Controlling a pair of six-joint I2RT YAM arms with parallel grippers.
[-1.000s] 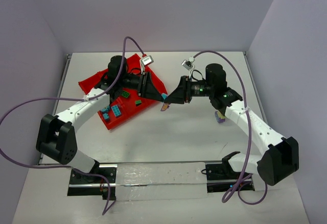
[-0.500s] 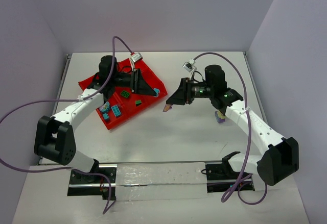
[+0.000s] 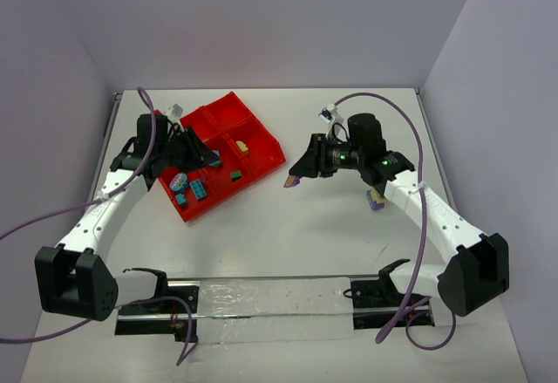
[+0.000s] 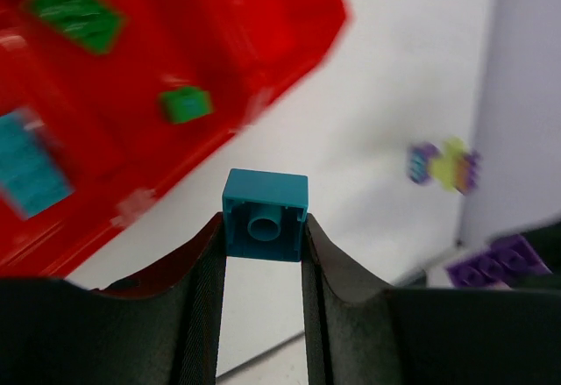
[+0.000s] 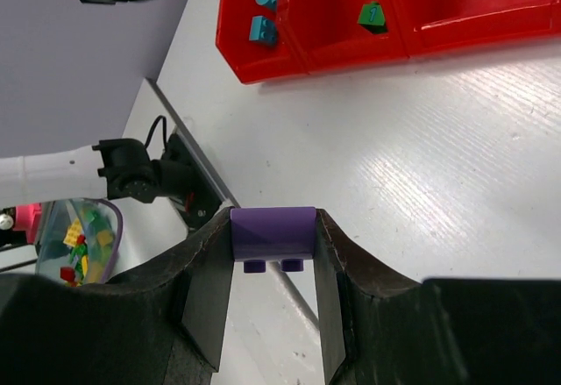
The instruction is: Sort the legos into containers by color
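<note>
From above, the red tray lies askew near the desk's far left corner. Its compartments hold 2 teal bricks, 2 green bricks, 1 yellow brick and a mixed clump. The left gripper hangs over the tray's left part. The right gripper hangs over bare desk just right of the tray. A second clump lies toward the desk's right edge, beside the right arm.

In the left wrist view, the fingers pinch a teal brick by its sides, its hollow underside facing the camera.

In the right wrist view, the fingers clamp a purple brick with 2 studs showing below it, over bare desk near the tray's edge.
</note>
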